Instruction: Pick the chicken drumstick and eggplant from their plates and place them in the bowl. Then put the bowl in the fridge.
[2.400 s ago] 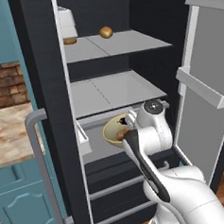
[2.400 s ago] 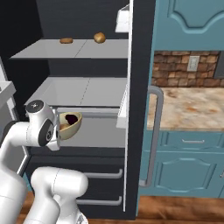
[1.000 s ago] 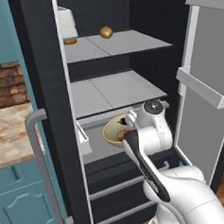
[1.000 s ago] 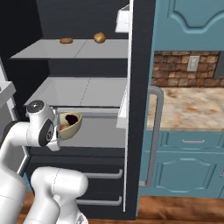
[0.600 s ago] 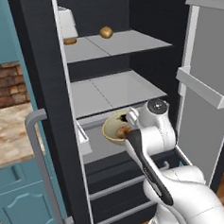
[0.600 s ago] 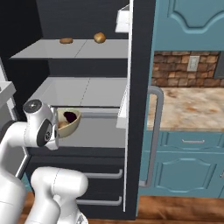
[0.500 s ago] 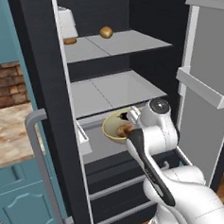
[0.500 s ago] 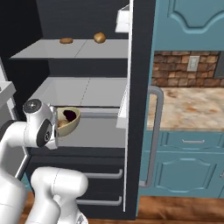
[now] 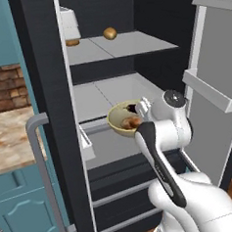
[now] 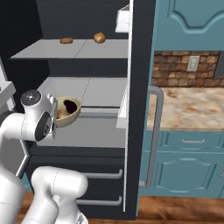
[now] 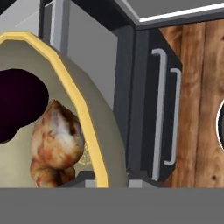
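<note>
Gripping bowl (image 9: 120,120) rim, claw (image 9: 143,107) at its right edge

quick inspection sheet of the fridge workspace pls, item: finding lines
surface: pale grey fridge shelf, bare where it shows below the bowl
job's things: bowl held at the open fridge above that shelf; whether it touches the shelf cannot be told; chicken drumstick and eggplant lie inside it
clutter: round brown ball and a flat brown item on the top shelf; white box at its edge
grippers: gripper shut on the bowl at its rim
cables: nothing seen
surroundings: lower drawers with bar handles, white door rack, teal cabinets, marbled counter, brick wall, wood floor
</note>
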